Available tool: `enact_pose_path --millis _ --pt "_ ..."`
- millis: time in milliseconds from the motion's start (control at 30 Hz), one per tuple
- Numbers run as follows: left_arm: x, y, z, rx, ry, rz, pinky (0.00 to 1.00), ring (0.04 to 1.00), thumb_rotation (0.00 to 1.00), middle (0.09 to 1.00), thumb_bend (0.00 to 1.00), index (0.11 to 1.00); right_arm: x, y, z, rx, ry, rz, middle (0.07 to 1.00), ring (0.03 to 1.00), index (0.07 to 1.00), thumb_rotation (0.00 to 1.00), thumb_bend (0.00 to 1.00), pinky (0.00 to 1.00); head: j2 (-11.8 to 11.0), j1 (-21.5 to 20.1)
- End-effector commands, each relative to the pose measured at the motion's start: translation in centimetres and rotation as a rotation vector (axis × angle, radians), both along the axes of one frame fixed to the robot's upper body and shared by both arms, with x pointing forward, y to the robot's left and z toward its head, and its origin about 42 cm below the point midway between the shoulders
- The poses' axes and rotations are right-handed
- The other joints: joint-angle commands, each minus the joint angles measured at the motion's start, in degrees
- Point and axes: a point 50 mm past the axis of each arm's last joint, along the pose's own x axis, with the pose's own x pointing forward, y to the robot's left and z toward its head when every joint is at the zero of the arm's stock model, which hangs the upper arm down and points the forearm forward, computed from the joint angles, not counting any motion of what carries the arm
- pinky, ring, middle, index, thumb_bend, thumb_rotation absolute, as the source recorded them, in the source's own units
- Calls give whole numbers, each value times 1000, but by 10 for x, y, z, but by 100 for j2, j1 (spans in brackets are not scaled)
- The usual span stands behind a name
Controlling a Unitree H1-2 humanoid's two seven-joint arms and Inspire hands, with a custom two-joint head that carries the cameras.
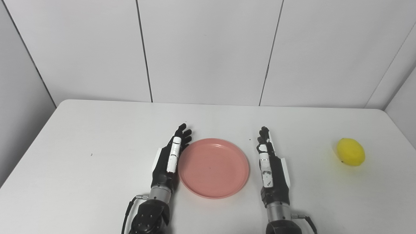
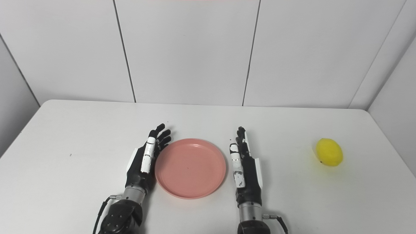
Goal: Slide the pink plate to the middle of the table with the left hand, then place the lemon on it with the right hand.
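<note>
1. Plate (image 1: 213, 167) sits mid-tabletop (image 1: 81, 146), my flat, empty left hand (image 1: 170, 157) at its left rim; slide looks done.
2. Next, my empty, straight-fingered right hand (image 1: 269, 162) must reach right for the lemon (image 1: 350, 151).

A: What blocks the way to the lemon (image 1: 350, 152)?

B: Nothing on the table (image 1: 97, 136) between it and the right robot hand (image 1: 271, 165); that stretch is bare. The lemon sits well apart, near the right edge.

A: And around the plate (image 1: 213, 167)?

B: The left robot hand (image 1: 170, 157) lies flat against its left rim, fingers spread. The right one stands just beside its right rim. The plate's top is bare, and the far table is open up to the wall (image 1: 208, 48).
</note>
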Motion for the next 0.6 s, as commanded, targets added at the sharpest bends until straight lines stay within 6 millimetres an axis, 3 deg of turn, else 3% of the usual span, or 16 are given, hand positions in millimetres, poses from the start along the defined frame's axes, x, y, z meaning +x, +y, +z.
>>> enact_pose_path --millis 0,300,567 --pt "5 -11 15 -9 -58 -24 920 908 1000 901 558 901 7 3 19 17 -74 11 987 998 980 986 694 1000 -8 5" --pt "3 -18 12 -24 -53 -40 909 895 1000 891 554 888 6 4 19 18 -73 14 992 1000 984 982 700 1000 14 -16" --pt "2 -13 7 -15 -56 -51 905 898 1000 893 538 893 6 0 22 -11 -88 -11 978 986 969 980 711 1000 37 -43"
